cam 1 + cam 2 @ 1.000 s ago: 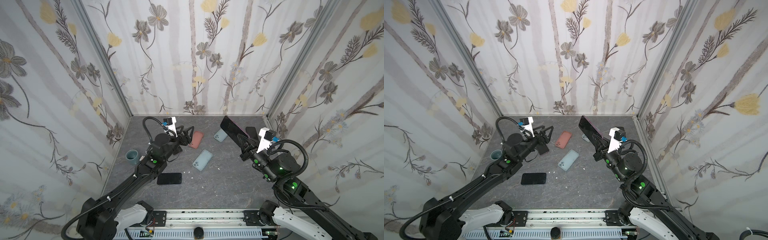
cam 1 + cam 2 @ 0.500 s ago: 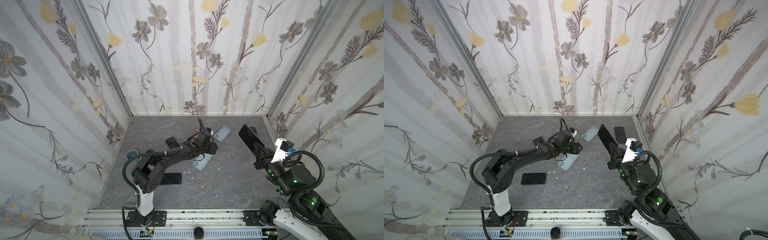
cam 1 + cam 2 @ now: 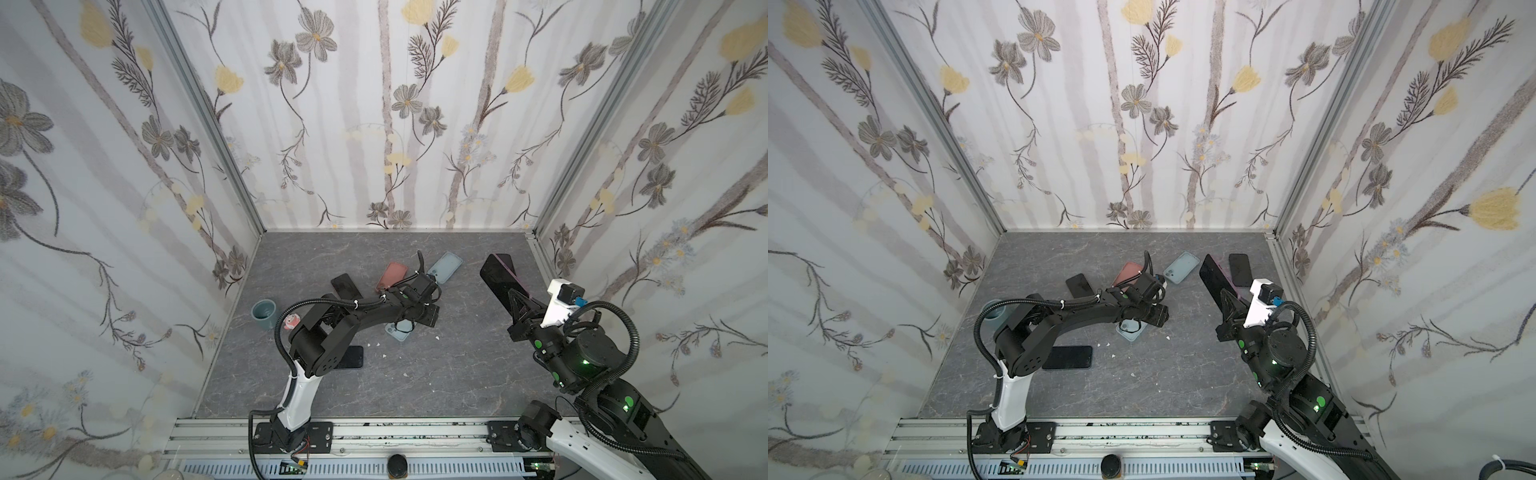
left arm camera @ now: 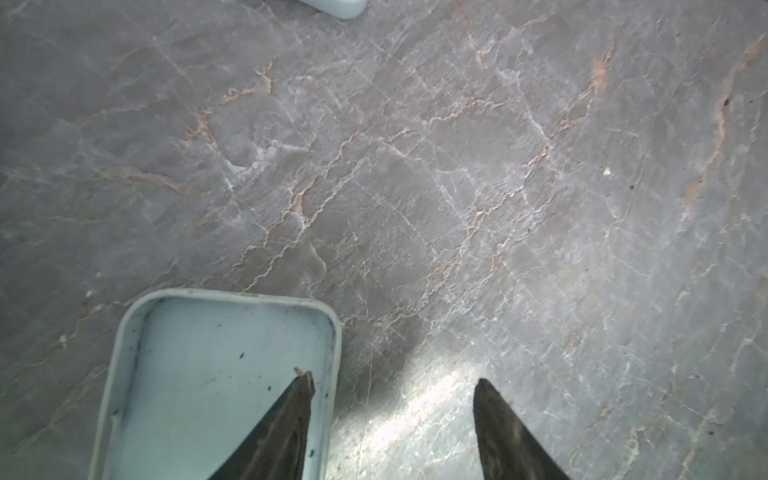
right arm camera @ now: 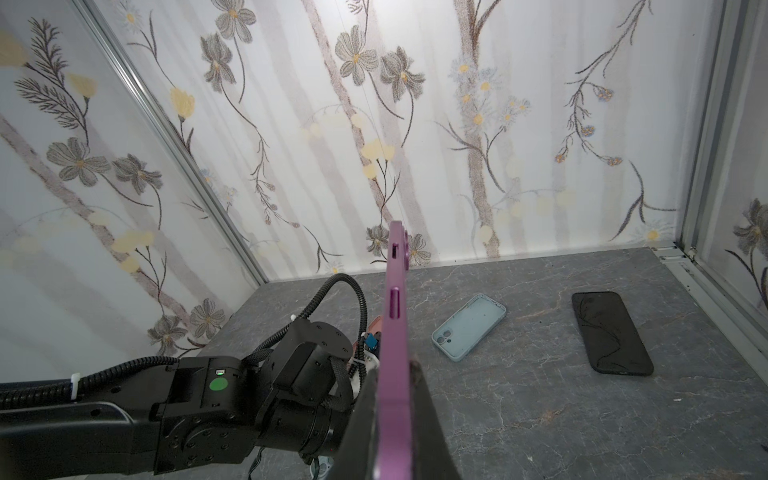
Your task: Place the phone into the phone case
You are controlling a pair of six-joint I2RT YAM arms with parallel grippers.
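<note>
Right grip: the right gripper [image 5: 399,419] is clamping one end of the purple phone [image 5: 394,332]. Its jaws are shut on the front and back faces, so most of the body is standing free above the fingers, probably for lowering into a shell.
Left grip: the left gripper [image 4: 392,384] is hanging partly open and holding nothing. One fingertip [image 4: 305,386] is hovering over the floor of the pale blue case [image 4: 208,374] and its partner over bare table [image 4: 498,166], so the jaws are straddling the case's side wall. It is likely getting ready to steady that wall.
Left arm: the left arm [image 3: 353,320] is stretching low and nearly level from its base toward the table's middle, with its wrist pointing down.
Right arm: the right arm [image 3: 582,357] is folding upright near the right wall and tilting the phone up and toward the back.
Phone's place: it is being carried in the air, well apart from the case and not yet over it.
Case's place: it is lying open side up near the middle, mostly hidden under the left wrist in both top views.
Spares: a second blue case [image 3: 445,267] and a black phone [image 5: 611,332] are lying farther back, clear of the work.
</note>
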